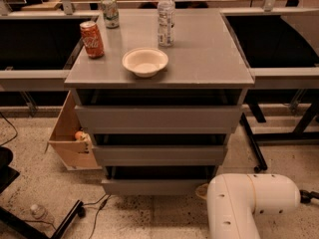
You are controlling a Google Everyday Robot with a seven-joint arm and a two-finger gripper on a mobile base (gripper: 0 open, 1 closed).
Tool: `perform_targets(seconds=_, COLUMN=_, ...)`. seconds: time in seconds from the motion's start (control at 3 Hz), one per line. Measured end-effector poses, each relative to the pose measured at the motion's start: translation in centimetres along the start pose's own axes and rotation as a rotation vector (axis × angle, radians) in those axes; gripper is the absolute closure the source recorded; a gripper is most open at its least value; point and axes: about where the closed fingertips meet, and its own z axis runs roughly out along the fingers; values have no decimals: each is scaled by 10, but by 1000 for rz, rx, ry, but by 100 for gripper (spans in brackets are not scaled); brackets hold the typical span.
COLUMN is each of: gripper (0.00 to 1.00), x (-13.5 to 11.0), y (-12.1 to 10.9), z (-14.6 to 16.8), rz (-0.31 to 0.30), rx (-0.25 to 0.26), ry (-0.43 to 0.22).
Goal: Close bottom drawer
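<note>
The bottom drawer (154, 185) is the lowest of three grey drawers in the cabinet (219, 68). Its flat front stands a little forward of the cabinet, with a dark gap above it. The middle drawer (159, 155) and top drawer (157, 118) also show dark gaps above their fronts. My white arm (249, 203) fills the lower right. My gripper (202, 190) is mostly hidden behind the arm; only a small tan part shows, close to the right end of the bottom drawer's front.
On the cabinet top stand a white bowl (145, 61), a red soda can (92, 39), a green can (110, 11) and a water bottle (166, 16). An open cardboard box (70, 138) leans at the cabinet's left. A bottle (40, 214) and cables lie on the floor.
</note>
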Motion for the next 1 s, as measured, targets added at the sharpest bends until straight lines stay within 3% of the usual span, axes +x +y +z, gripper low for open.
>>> perform_targets(seconds=1.0, gripper=28, x=0, y=0, z=0, rz=0, rx=0, ry=0)
